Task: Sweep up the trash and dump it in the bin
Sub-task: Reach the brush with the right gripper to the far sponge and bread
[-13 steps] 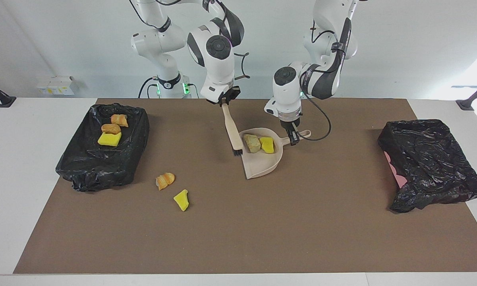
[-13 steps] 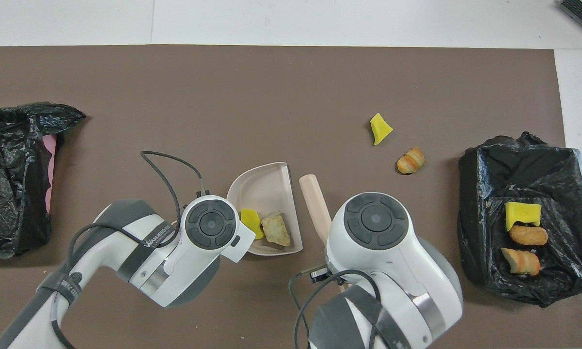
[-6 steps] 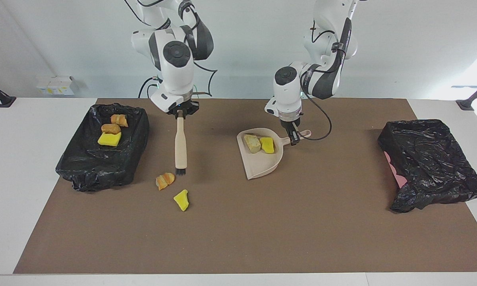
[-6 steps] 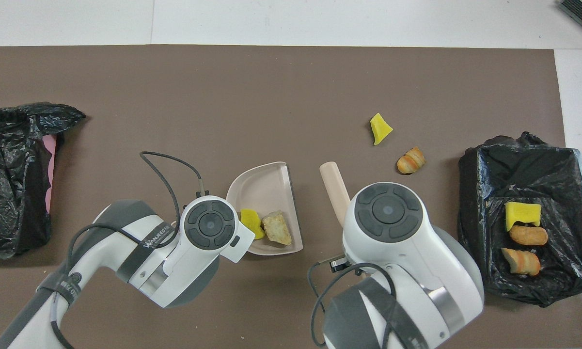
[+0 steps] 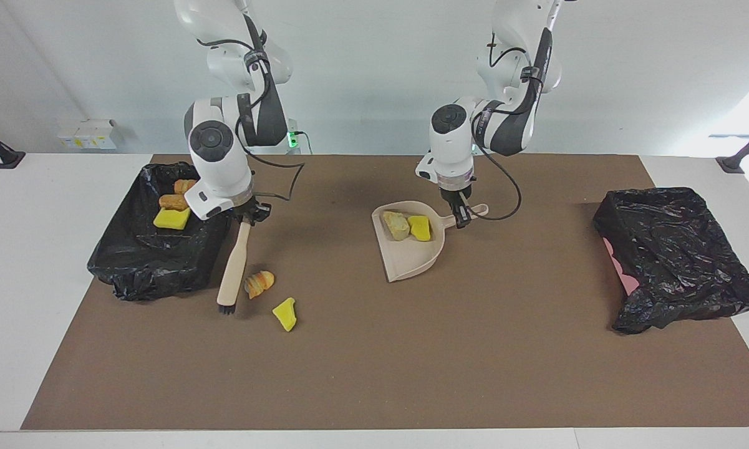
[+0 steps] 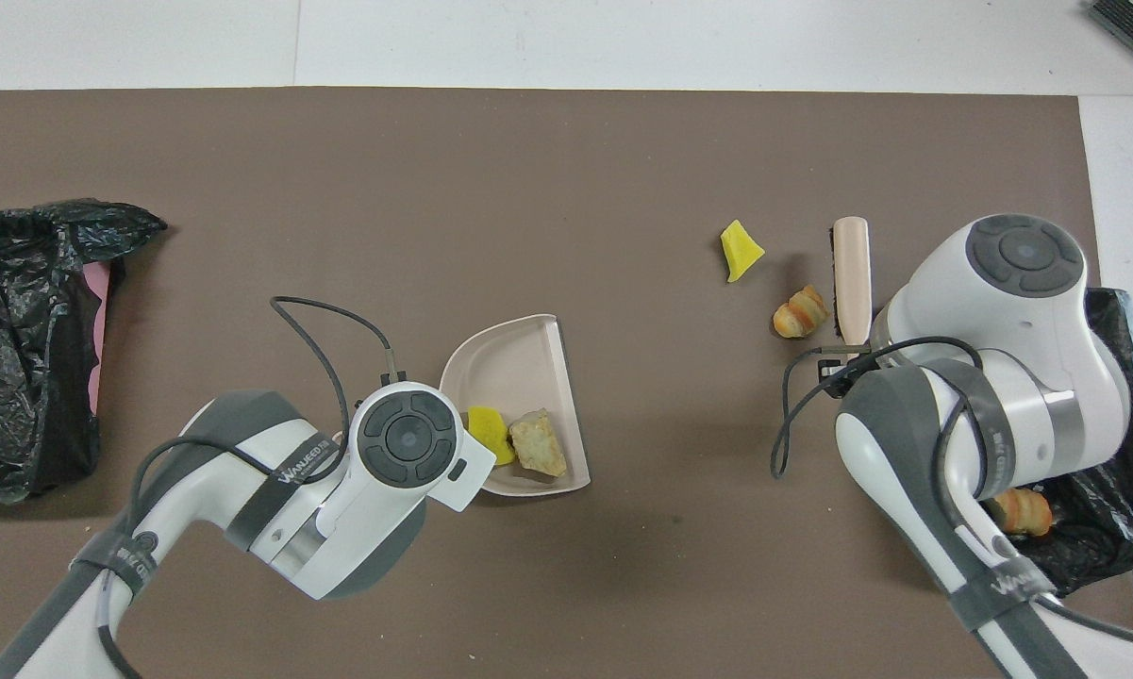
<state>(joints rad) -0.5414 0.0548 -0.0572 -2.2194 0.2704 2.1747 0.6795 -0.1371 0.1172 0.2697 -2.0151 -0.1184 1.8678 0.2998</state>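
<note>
Right end effector (image 5: pixel 247 219) is pinching the beige black-bristled brush (image 5: pixel 234 267) beside the tan-orange bread-like lump (image 5: pixel 259 283); left end effector (image 5: pixel 461 215) is clamping the beige plastic dustpan (image 5: pixel 411 252). Risk: dustpan sitting well apart, so swept bits may be scattering.

In the overhead view, your right arm (image 6: pixel 1000 377) covers most of the bin (image 6: pixel 1108 528); the left arm (image 6: pixel 377 471) hides the dustpan handle. The frame edge crops the second bin (image 6: pixel 19 339).

Brush (image 5: pixel 234 265) beside bread lump (image 5: pixel 259 284)
</note>
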